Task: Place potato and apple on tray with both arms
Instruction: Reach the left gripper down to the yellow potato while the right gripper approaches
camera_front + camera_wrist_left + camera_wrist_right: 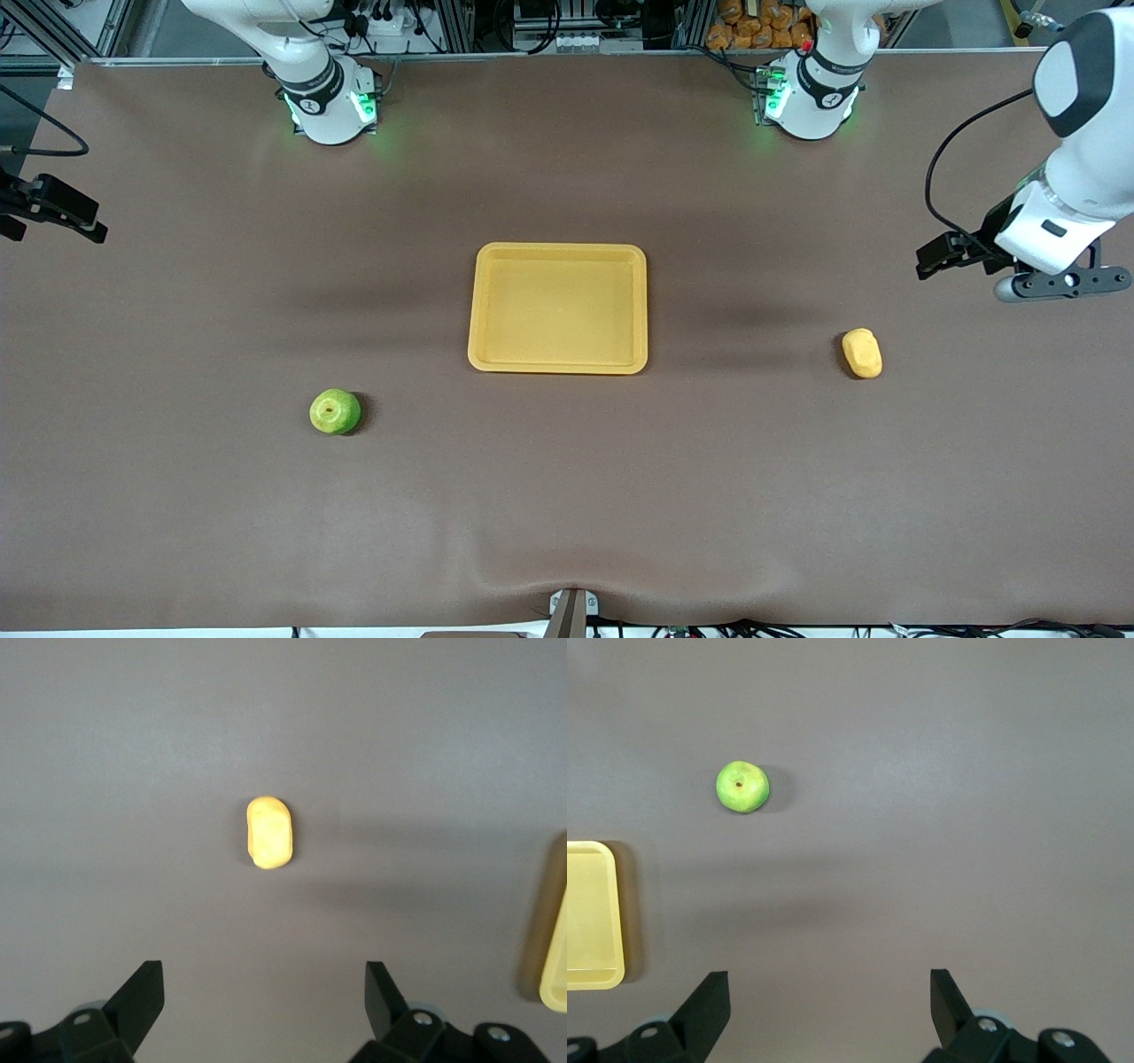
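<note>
The yellow-orange tray (558, 249) lies empty at the table's middle. The green apple (335, 411) sits on the table toward the right arm's end, nearer the front camera than the tray. The potato (862, 353) lies toward the left arm's end. My left gripper (264, 970) is open and empty, high over the table at its end, with the potato (269, 832) in its view and well apart from it. My right gripper (829, 979) is open and empty, high over its end, with the apple (742, 786) and a tray corner (594, 974) in its view.
The left arm's hand (1054, 257) hangs at the table's end with a black cable looping beside it. Only a dark part of the right arm's hand (53, 208) shows at the frame's edge. A clamp (571, 611) sits at the table's front edge.
</note>
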Controlling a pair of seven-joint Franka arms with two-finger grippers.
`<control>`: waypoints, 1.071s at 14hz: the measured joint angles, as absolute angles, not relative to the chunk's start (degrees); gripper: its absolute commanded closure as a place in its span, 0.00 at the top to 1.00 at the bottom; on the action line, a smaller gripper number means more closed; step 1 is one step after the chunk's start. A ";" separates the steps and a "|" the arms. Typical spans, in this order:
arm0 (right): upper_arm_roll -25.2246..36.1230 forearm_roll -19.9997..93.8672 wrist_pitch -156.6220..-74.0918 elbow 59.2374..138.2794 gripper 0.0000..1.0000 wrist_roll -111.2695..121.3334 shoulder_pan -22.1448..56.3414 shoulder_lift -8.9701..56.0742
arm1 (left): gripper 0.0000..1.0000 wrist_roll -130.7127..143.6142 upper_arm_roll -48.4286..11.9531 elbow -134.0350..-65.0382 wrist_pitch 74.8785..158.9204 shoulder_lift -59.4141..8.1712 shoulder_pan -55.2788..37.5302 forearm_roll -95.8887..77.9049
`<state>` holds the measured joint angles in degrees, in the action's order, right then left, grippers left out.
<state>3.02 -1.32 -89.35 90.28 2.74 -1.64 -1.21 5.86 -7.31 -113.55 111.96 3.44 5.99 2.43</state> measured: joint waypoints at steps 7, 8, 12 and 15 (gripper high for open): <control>2.99 -1.30 -90.86 90.30 1.00 2.68 -1.65 2.28 | 1.00 5.86 -7.28 -119.26 125.93 -3.45 7.62 2.43; 2.93 -1.30 -90.94 90.30 1.00 2.68 -1.59 2.68 | 1.00 5.86 -7.27 -119.28 127.33 -4.81 7.82 2.43; 2.52 -1.29 -91.83 90.30 1.00 2.69 -1.13 4.20 | 1.00 5.86 -7.27 -119.38 132.33 -9.02 7.89 2.43; 2.56 -1.29 -92.85 90.32 1.00 2.69 -1.11 5.96 | 1.00 5.86 -7.25 -119.82 135.94 -11.76 8.17 2.43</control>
<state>2.56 -1.29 -92.85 90.32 2.69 -1.11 5.96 5.86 -7.25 -119.82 135.94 -11.76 8.17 2.43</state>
